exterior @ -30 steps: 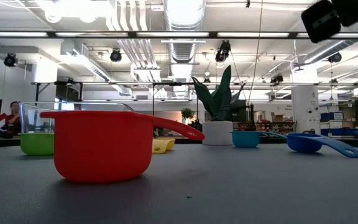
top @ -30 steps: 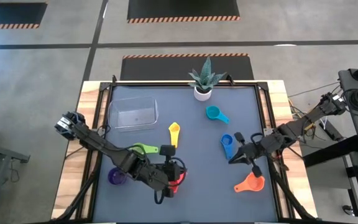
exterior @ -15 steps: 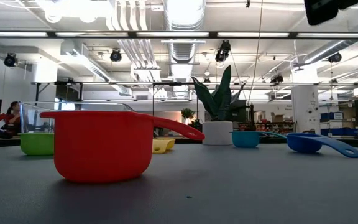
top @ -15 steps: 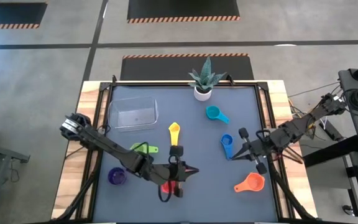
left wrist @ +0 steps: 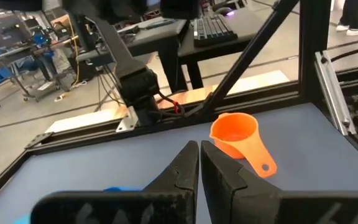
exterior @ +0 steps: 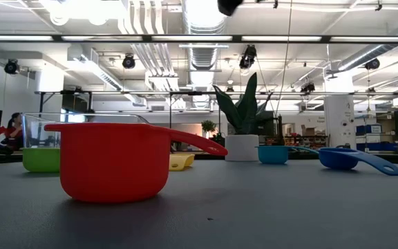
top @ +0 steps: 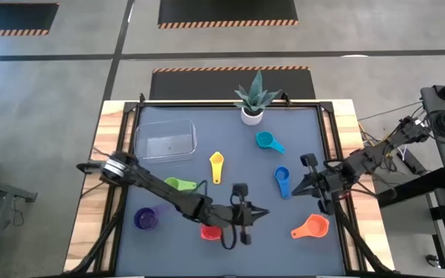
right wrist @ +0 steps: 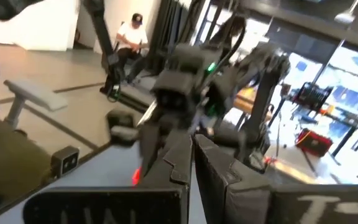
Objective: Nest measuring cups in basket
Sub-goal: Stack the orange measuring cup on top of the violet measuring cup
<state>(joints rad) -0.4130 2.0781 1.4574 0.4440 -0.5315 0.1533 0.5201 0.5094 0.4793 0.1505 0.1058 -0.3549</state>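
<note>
While both jaws stand closed and empty, left gripper point(top: 263, 211) has swung rightward past the red cup point(top: 209, 232).

potted plant point(top: 252, 98) (white pot), seated person point(right wrist: 129, 37)

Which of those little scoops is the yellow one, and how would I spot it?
Start at the clear basket in the table's far left corner. Just off its near right corner lies the yellow cup. It is the slimmest scoop, with the green cup to its near left.
</note>
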